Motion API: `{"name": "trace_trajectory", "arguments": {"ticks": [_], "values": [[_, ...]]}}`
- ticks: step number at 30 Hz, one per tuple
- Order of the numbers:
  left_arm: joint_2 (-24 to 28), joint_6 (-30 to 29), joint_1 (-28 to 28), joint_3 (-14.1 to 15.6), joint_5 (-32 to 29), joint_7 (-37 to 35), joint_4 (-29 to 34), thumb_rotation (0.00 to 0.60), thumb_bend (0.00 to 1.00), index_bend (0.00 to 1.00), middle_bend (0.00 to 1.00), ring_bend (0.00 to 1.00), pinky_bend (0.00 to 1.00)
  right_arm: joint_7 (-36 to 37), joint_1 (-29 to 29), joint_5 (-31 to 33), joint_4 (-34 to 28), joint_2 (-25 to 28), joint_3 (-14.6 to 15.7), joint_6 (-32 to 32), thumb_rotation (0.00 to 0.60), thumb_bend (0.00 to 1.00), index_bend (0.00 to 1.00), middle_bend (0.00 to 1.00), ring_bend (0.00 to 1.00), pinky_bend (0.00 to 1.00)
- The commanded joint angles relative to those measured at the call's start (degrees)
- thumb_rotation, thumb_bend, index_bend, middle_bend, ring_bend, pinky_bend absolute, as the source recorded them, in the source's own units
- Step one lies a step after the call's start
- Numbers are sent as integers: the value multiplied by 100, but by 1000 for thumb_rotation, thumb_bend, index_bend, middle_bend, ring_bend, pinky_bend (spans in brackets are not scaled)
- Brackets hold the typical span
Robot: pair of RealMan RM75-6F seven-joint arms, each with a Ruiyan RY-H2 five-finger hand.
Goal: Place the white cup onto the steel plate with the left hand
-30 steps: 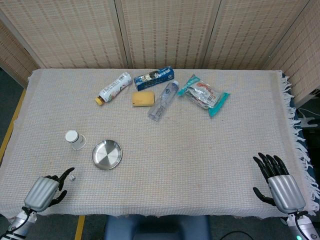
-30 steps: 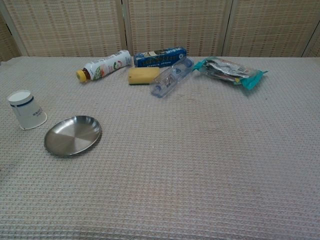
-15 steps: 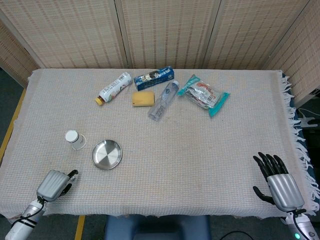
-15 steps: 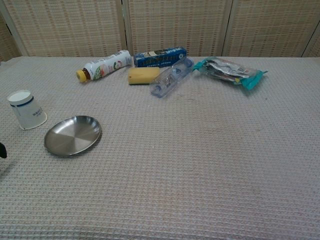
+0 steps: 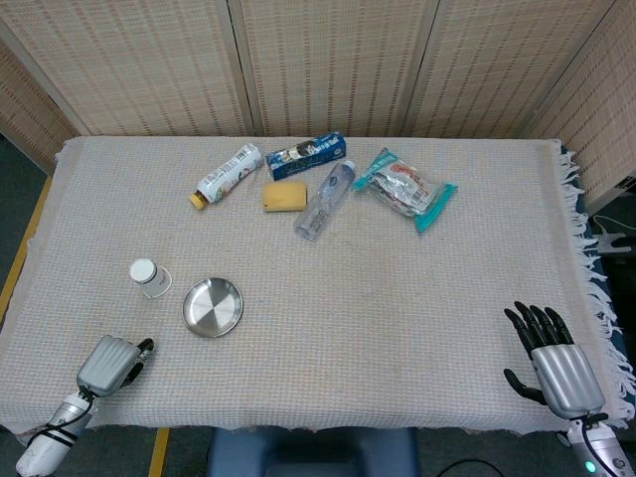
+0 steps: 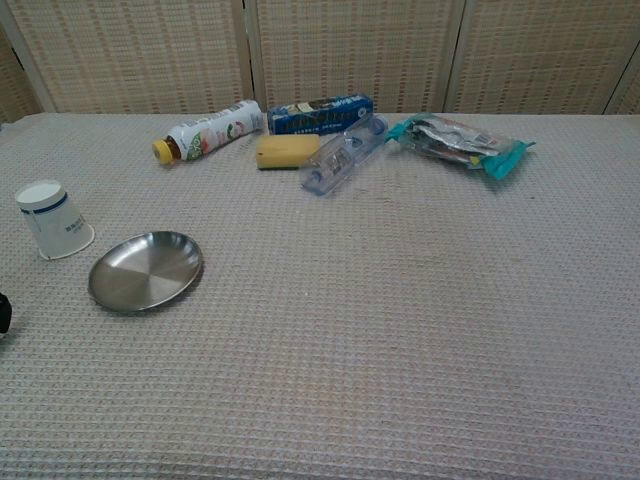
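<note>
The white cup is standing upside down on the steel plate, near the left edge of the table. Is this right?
Not quite. The white cup is upside down near the left edge, but it stands on the tablecloth beside the steel plate, not on it. The chest view shows this.

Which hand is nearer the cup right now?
Left. The left hand sits at the table's near edge, just short of the cup and a little to its left. The right hand is at the opposite near corner, far across the table.
</note>
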State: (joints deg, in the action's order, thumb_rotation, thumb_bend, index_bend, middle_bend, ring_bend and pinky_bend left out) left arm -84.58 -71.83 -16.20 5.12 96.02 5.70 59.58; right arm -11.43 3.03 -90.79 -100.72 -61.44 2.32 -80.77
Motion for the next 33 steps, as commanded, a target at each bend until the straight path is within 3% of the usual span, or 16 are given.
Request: {"name": "trace_trajectory", "arguments": {"ticks": [1, 33], "values": [[-40, -3, -16, 2, -7, 11, -58, 600, 392, 424, 1000, 935, 926, -6, -3, 0, -8, 5, 4, -3, 532, 200, 0, 0, 0, 0], [-120, -242, -105, -41, -95, -86, -166, 600, 392, 517, 1000, 956, 940, -46, 12, 68, -34, 4, -2, 32, 532, 200, 0, 0, 0, 0]]}}
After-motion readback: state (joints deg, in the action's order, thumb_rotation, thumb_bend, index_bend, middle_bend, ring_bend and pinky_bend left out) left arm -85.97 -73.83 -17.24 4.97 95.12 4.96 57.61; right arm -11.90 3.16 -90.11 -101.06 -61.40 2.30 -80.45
